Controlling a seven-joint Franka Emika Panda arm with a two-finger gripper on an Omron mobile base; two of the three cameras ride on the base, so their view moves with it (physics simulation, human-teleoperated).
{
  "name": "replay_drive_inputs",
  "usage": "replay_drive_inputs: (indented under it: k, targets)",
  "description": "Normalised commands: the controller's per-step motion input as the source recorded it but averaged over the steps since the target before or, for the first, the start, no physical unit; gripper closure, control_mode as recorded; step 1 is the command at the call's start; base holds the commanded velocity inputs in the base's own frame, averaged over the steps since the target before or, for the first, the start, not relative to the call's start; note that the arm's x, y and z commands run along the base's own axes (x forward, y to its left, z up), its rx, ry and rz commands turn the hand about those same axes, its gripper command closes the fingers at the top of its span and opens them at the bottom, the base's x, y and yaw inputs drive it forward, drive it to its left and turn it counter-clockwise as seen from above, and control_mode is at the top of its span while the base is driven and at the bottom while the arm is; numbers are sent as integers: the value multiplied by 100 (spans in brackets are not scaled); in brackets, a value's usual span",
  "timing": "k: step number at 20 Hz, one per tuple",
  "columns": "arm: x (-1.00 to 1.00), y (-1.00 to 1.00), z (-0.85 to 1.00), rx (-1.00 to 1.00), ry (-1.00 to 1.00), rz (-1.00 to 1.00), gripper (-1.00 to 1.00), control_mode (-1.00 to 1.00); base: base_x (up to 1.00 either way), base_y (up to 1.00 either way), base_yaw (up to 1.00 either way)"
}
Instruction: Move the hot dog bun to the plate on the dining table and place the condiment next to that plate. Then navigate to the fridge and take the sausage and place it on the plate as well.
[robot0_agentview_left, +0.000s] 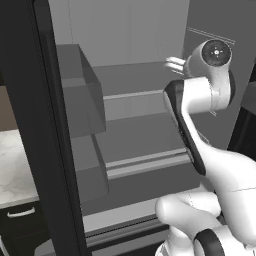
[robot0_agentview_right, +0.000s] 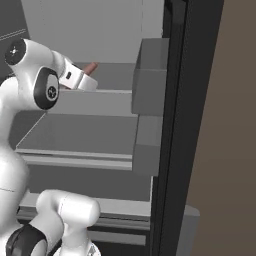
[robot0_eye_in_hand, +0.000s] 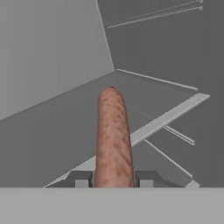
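Between the pincer's two dark fingertips, the sausage (robot0_eye_in_hand: 113, 135) lies crosswise to the hand, its middle clamped and its rounded far end pointing into the fridge (robot0_agentview_left: 130, 75). The gripper (robot0_eye_in_hand: 113, 179) is closed nearly all the way, narrowed onto that slim body, so the robot has hold of the sausage and of nothing else.

Left of the pincer in the hand view lies the pale grey inner wall; below and to its right a shelf (robot0_eye_in_hand: 175, 116) edge runs away on a slant. The sausage appears to be lifted clear of the shelf, though its underside is hidden.

As for handling, it is probably light and a little soft, with a smooth skin that could slide between the pads. Gripped near its middle, as it is, it makes a shorter lever, though a swing of the arm might still tilt or twist it; a hold nearer one end would likely be less steady.

In looks it is a slim cylinder, reddish-pink with darker brown mottling along its length, and a blunt rounded tip. From the right base view it shows as a small pinkish stub (robot0_agentview_right: 90, 67) poking beyond the white hand, above the grey shelves.
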Motion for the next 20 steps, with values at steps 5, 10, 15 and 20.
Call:
replay_drive_inputs:
  k: [5, 10, 15, 20]
  targets:
    - [-97, 0, 19, 0, 0, 11, 100, -100, 0, 0, 0]
    - [-81, 0, 2, 0, 0, 14, 100, -100, 0, 0, 0]
    - [-65, 1, 0, 0, 0, 14, 100, -100, 0, 0, 0]
    - [-44, 6, -10, 0, 0, 9, 100, -100, 0, 0, 0]
